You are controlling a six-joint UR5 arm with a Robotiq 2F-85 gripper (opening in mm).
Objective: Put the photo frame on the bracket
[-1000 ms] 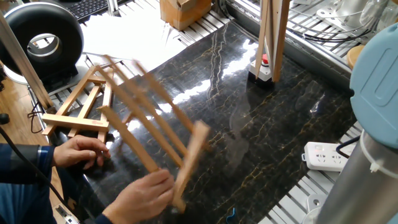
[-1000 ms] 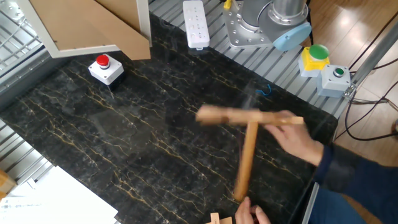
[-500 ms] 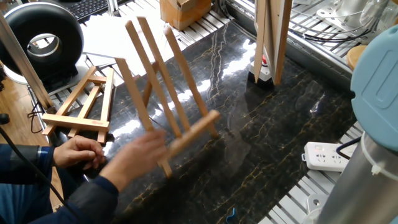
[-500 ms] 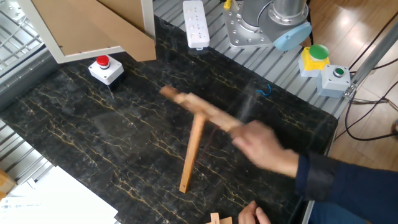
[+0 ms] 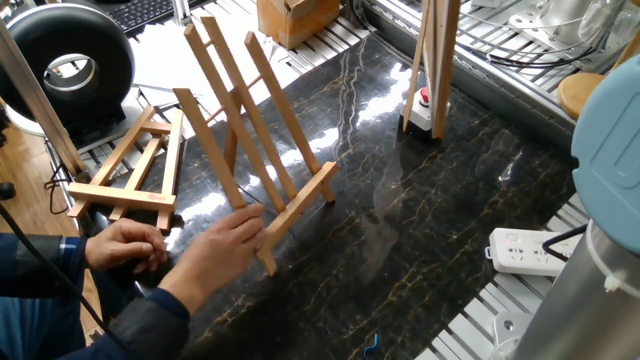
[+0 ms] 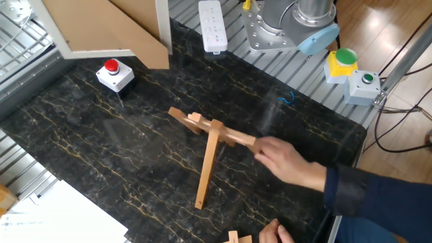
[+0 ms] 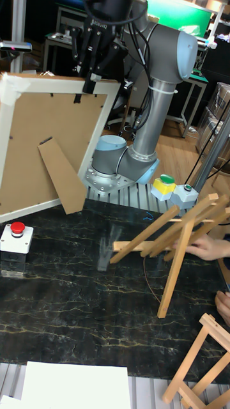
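Note:
The photo frame [image 7: 48,121] hangs above the table's back left, its brown cardboard back and prop flap facing the tall fixed view. My gripper [image 7: 89,80] is shut on its top edge. In one fixed view the frame [image 5: 432,60] shows edge-on above the red button; in the other, the frame [image 6: 101,27] sits at the top left. The bracket [image 5: 250,130], a pale-wood easel with four long slats and a ledge bar, stands on the dark marble, steadied by a person's hand [image 5: 225,245]. The bracket [image 7: 172,246] is well right of the frame and shows from above as bracket [image 6: 209,158].
A smaller A-shaped easel [image 5: 135,170] lies at the table's edge beside the person's other hand [image 5: 125,243]. A red button box [image 6: 111,73] sits under the frame. A white power strip [image 6: 212,25] lies near the robot base [image 6: 283,27]. White paper [image 7: 76,383] lies at the front.
The person's hand turned and moved the upright bracket, at first blurred in motion, to where it stands near the table's middle. The photo frame in my gripper has barely shifted.

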